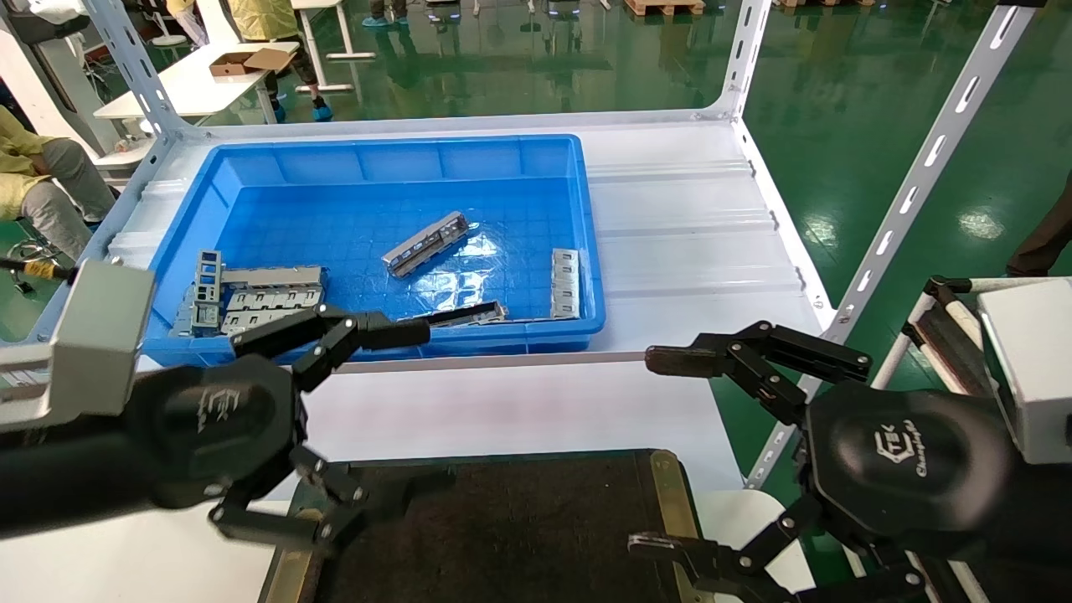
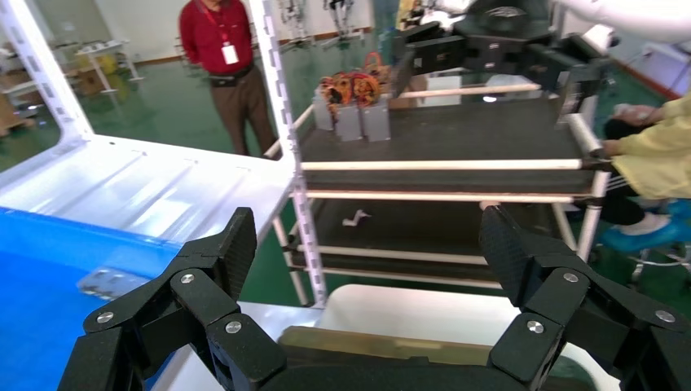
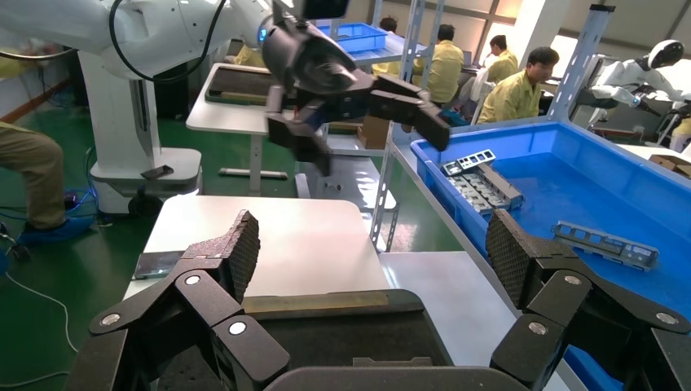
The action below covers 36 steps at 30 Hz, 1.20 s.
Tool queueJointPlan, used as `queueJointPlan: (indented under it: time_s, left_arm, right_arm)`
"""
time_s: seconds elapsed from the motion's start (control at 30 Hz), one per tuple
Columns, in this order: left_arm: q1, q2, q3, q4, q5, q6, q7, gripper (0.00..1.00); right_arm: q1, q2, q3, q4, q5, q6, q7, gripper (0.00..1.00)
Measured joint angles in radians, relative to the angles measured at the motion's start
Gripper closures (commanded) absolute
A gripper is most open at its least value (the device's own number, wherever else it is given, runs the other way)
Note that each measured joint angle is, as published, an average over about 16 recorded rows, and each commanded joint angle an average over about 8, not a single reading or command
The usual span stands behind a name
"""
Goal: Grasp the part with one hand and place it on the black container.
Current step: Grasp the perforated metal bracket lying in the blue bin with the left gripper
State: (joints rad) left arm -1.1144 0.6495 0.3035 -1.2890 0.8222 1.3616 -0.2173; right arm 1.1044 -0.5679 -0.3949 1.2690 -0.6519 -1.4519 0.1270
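Observation:
The part (image 1: 425, 243), a narrow grey channel strip with cutouts, lies slantwise in the middle of the blue bin (image 1: 193, 218); it also shows in the right wrist view (image 3: 605, 242). The black container (image 1: 519, 519) with brass rim strips lies at the near edge, below both grippers. It also shows in the right wrist view (image 3: 342, 334), and its rim shows in the left wrist view (image 2: 391, 346). My left gripper (image 1: 368, 431) is open and empty, over the bin's near wall and the container's left end. My right gripper (image 1: 649, 452) is open and empty, at the container's right end.
Wider grey plates (image 1: 260, 297) are stacked in the bin's near left corner. A dark slim strip (image 1: 465, 316) lies along its near wall and another grey strip (image 1: 565, 283) by its right wall. White shelf posts (image 1: 913, 193) rise on the right. People stand beyond the shelf.

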Motion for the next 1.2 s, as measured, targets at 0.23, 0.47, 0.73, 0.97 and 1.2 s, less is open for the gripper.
queueJointPlan:
  time_s: [0.23, 0.47, 0.73, 0.97, 1.2]
  left_arm:
    - [-0.032, 0.032, 0.016, 0.020, 0.053, -0.057, -0.004, 0.00]
    - [-0.067, 0.082, 0.039, 0.073, 0.123, -0.128, 0.007, 0.00]
    - [-0.126, 0.163, 0.070, 0.191, 0.217, -0.222, 0.039, 0.00]
    - [-0.199, 0.252, 0.095, 0.348, 0.291, -0.301, 0.092, 0.00]
    - [-0.282, 0.346, 0.114, 0.542, 0.350, -0.373, 0.170, 0.00]
  right_arm:
    - [0.000, 0.000, 0.000, 0.000, 0.000, 0.000, 0.000, 0.00]
    - [0.000, 0.000, 0.000, 0.000, 0.000, 0.000, 0.000, 0.00]
    - [0.000, 0.000, 0.000, 0.000, 0.000, 0.000, 0.000, 0.00]
    - [0.000, 0.000, 0.000, 0.000, 0.000, 0.000, 0.000, 0.00]
    - [0.000, 0.000, 0.000, 0.000, 0.000, 0.000, 0.000, 0.00]
